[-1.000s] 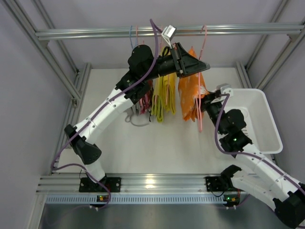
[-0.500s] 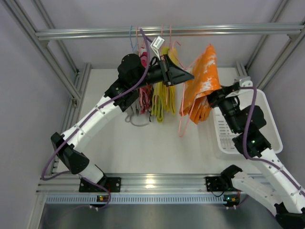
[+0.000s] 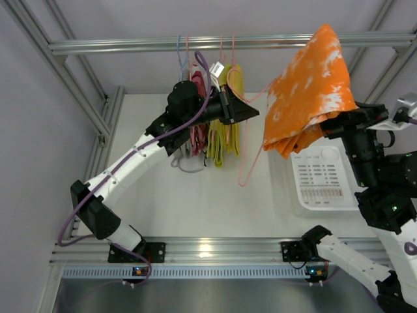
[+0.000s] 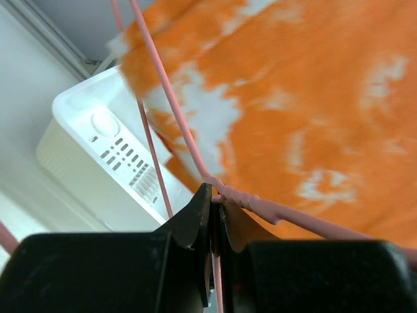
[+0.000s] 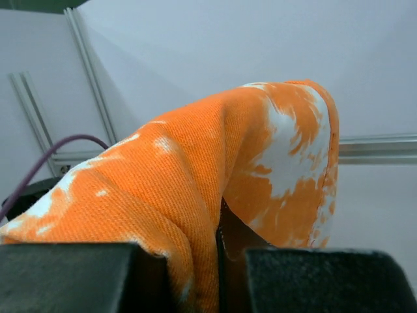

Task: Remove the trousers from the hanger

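"What are your hands holding?"

"My left gripper (image 4: 212, 208) is pinching the thin pale pink wire hanger (image 4: 260, 207) at a bend, jaws fully together. My right gripper (image 5: 218, 241) is clamping tight on a fold of the small bright orange, white-blotched fabric trousers (image 3: 309, 85)."

"Where are the trousers lying from the left one?"

"To its right and higher, bunched above the white plastic basket (image 3: 300, 195). The hanger's long loop is dangling between my arms. Pink wire is crossing the cloth, so I am judging the pull should go rightward, away from my left gripper."
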`<action>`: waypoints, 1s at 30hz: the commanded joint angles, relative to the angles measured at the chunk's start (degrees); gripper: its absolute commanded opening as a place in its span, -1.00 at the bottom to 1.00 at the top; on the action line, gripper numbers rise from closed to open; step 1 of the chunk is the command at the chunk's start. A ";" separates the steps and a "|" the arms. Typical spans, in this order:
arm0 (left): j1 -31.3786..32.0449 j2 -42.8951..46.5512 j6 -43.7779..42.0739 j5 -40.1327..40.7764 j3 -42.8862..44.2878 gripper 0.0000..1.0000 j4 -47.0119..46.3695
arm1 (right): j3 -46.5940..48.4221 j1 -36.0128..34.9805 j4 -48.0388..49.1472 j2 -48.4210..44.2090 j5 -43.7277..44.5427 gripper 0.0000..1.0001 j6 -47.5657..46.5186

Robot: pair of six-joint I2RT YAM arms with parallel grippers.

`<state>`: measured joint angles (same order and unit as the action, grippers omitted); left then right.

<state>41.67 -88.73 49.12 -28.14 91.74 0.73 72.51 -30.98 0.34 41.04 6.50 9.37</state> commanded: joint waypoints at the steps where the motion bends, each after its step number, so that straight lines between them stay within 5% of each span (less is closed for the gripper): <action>1: 0.17 0.05 -1.93 1.68 -0.51 -1.00 0.76 | 6.32 0.31 6.96 -3.24 -0.36 -1.00 -2.15; 15: 0.17 -0.13 -4.30 1.77 0.98 -1.00 1.11 | 5.71 5.58 -8.59 -14.31 20.38 -1.00 -25.00; 24: -0.54 0.49 -5.44 1.95 1.51 -1.00 1.73 | -11.41 6.55 -10.02 -22.22 45.05 -1.00 -33.62; 30: -1.50 1.01 -4.91 1.60 1.16 -1.00 1.99 | -19.51 6.55 -13.94 -25.21 48.61 -1.00 -30.21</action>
<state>40.86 -89.58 44.82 -26.89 91.29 4.38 52.62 -24.88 -15.94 18.20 51.92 -21.69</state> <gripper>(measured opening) 0.089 0.104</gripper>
